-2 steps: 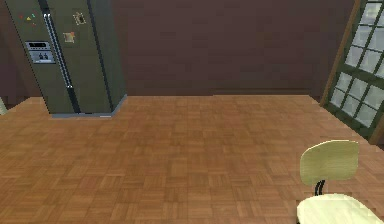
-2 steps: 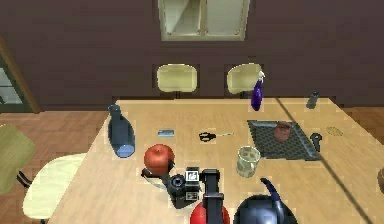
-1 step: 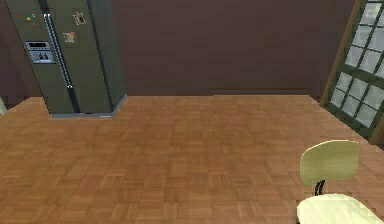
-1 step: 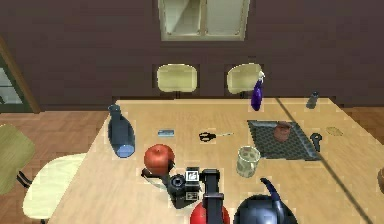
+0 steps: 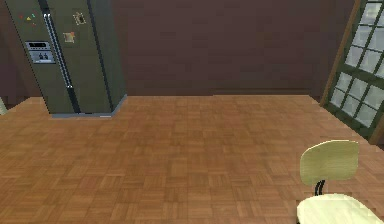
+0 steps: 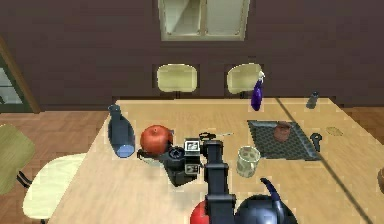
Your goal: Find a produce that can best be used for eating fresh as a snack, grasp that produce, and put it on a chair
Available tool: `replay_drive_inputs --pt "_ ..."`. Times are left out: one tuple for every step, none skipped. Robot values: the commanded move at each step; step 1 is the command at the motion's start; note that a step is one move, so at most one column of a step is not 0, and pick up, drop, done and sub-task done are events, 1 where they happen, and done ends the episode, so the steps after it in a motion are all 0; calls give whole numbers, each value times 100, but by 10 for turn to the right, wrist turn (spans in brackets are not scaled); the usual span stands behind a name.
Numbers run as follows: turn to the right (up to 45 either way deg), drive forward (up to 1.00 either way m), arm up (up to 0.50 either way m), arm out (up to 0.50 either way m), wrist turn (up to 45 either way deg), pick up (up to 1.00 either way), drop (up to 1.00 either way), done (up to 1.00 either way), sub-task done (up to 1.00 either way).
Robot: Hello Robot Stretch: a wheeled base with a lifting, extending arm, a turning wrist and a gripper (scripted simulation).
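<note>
Facing open floor; chair at edge

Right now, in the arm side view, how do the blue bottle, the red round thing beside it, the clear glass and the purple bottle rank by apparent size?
1. blue bottle
2. red round thing
3. clear glass and purple bottle: too alike to rank; the purple one stands farther back.

We count three pale chairs: a first chair and second chair beyond the claw, and a third chair far to its left. Two bottles: a blue bottle left of the claw, a purple bottle beyond it. Two round red things: a red fruit by the claw, a red lump nearer us. One glass, one kettle, one fridge.
</note>
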Motion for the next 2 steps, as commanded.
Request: replay_drive_inputs --pt "0 0 18 0 0 0 0 0 0" --pt "0 0 0 0 -450 0 0 0 0"
